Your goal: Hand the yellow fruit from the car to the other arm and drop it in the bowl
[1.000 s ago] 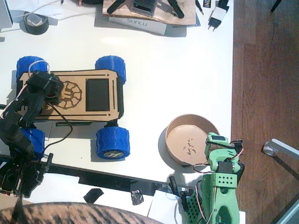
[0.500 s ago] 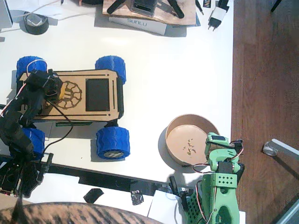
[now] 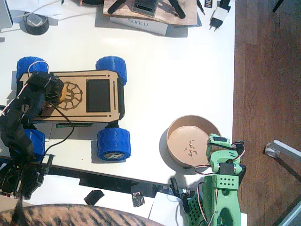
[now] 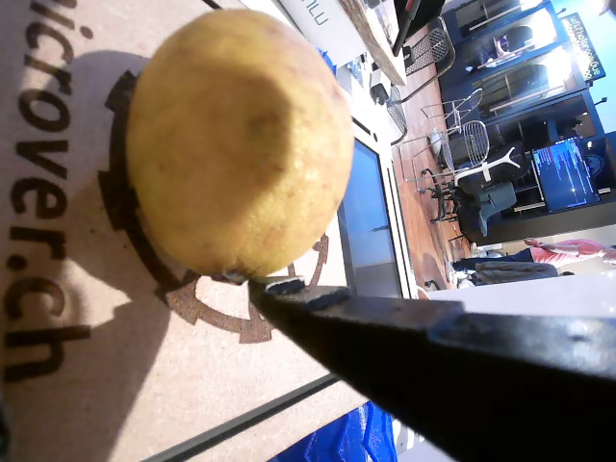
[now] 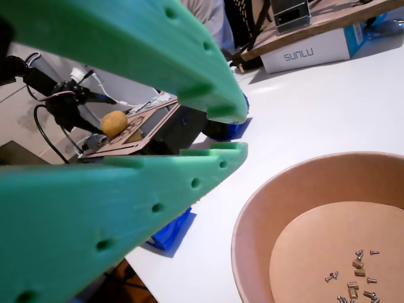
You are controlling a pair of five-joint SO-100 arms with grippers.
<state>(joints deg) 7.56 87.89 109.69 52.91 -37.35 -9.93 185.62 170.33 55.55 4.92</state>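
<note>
Left tool (image 3: 55,92) sits over the car (image 3: 89,96) deck, by the round emblem. In a wrist view the yellow fruit (image 4: 239,144) is just above the plywood, one black finger (image 4: 404,337) touching its underside; I can't tell if it's actually clamped. Right tool (image 3: 217,147), on the other arm (image 3: 218,193), hangs at the bowl (image 3: 175,127) rim on the table (image 3: 188,70), jaws narrow, nothing between them. Only small screws and nuts in the bowl.

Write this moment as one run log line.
left gripper: at yellow fruit on car | right gripper: open, beside bowl | handover: not done
</note>
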